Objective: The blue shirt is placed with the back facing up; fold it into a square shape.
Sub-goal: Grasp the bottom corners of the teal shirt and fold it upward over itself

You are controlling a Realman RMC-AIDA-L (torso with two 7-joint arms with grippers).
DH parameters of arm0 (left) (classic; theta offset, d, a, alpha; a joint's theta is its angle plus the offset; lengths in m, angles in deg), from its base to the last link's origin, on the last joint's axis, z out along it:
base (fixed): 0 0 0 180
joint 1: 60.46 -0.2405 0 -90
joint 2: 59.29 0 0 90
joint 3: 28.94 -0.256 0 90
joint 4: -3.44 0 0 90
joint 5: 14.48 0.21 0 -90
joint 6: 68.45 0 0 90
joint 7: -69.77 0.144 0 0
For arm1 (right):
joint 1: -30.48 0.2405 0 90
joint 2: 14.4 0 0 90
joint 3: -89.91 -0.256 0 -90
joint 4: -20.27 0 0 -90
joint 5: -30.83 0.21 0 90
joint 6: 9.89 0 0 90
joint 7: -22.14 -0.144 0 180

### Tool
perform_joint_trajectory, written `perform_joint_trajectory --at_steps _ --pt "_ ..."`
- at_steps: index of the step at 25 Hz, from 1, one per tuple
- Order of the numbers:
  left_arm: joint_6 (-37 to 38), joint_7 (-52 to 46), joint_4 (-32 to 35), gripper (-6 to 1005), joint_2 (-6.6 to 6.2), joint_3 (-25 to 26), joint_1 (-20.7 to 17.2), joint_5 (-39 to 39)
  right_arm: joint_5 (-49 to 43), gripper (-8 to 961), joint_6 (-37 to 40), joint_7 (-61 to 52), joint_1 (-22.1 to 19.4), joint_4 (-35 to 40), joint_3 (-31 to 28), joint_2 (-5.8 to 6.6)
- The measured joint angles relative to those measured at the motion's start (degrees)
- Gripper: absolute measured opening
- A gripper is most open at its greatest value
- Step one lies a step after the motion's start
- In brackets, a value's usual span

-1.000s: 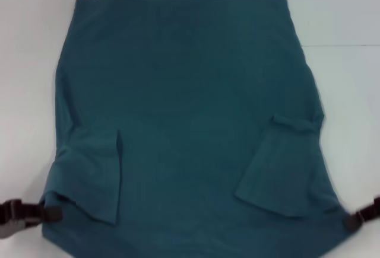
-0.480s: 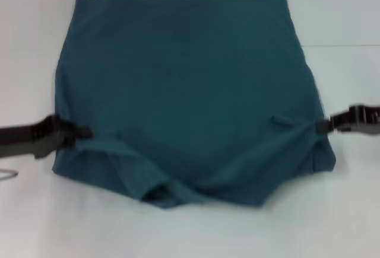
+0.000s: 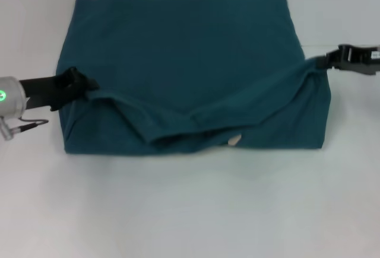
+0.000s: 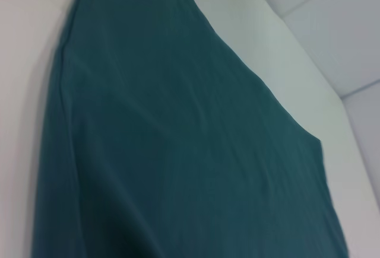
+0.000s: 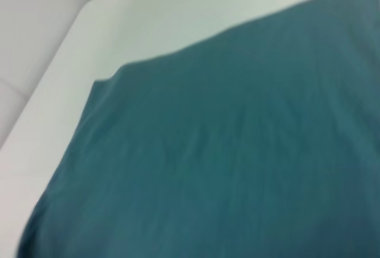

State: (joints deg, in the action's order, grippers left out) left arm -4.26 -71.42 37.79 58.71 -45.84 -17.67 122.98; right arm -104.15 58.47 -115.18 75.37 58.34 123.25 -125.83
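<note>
The blue shirt (image 3: 178, 50) lies on the white table, its near part lifted and carried over the rest, sagging in the middle. My left gripper (image 3: 85, 86) is shut on the shirt's left edge. At the right edge my right gripper (image 3: 321, 62) is shut on the cloth, held a little higher. A small white patch shows under the sagging fold at the front. Both wrist views are filled by the teal cloth (image 4: 178, 151) (image 5: 237, 169); no fingers show there.
The white table (image 3: 190, 210) extends in front of the shirt and at both sides. A seam in the table surface runs at the right (image 3: 344, 45).
Both grippers have moved up and away from me, carrying the shirt's near edge farther over the body. The folded front edge now sits farther back and the cloth stands higher.
</note>
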Motion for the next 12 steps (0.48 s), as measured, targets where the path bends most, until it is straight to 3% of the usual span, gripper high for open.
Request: perform_joint_trajectory --at_steps 6,12 --pt "-11.23 -0.18 -1.43 41 0.64 -3.51 2.94 -0.01 -0.10 60 -11.72 -0.20 2.29 -0.25 3.52 -1.72" --pt "-18.68 -0.33 -1.63 47 0.64 -8.22 4.56 -0.01 -0.20 61 -19.64 -0.28 4.60 -1.14 8.29 -2.11"
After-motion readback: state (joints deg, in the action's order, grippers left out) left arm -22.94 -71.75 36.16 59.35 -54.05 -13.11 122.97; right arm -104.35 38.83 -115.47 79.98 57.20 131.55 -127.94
